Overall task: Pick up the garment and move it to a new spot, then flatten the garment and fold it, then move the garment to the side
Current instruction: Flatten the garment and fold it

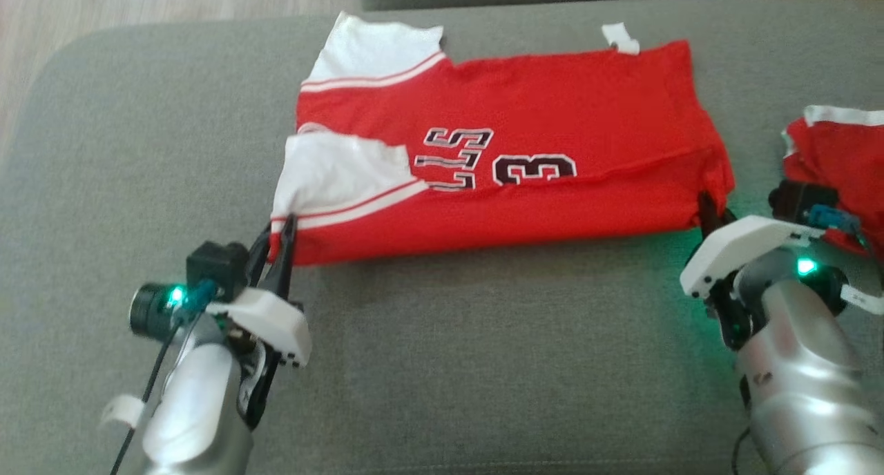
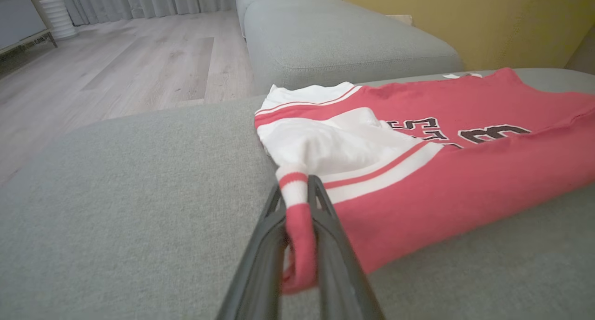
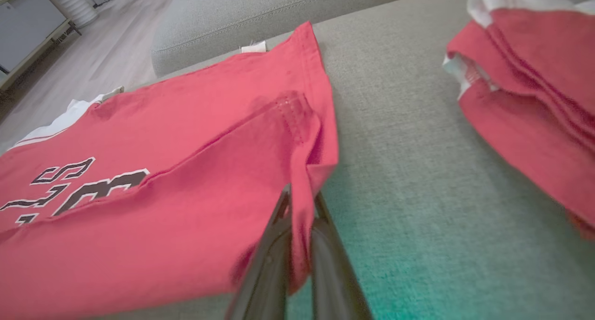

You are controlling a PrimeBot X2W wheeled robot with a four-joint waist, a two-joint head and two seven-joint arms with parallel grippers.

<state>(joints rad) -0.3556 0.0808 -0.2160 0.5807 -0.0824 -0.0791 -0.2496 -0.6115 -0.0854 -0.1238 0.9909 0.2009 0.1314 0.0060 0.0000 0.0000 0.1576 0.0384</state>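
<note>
The garment (image 1: 525,178) is a red jersey with white sleeves and dark lettering, lying folded lengthwise on the grey sofa cushion (image 1: 442,364). My left gripper (image 1: 284,235) is shut on its near left corner, where a red-and-white sleeve hem (image 2: 297,217) is pinched between the fingers. At the near right corner my right gripper (image 1: 711,216) is shut on the garment's red hem (image 3: 302,227), which hangs between its dark fingers. In the left wrist view the garment (image 2: 441,162) spreads to the right; in the right wrist view the garment (image 3: 153,185) spreads to the left.
A second folded red and white garment (image 1: 839,157) lies at the cushion's right edge, close behind my right wrist, and shows as a red pile (image 3: 525,101) in the right wrist view. Another grey cushion (image 2: 344,41) and wooden floor (image 2: 116,73) lie beyond.
</note>
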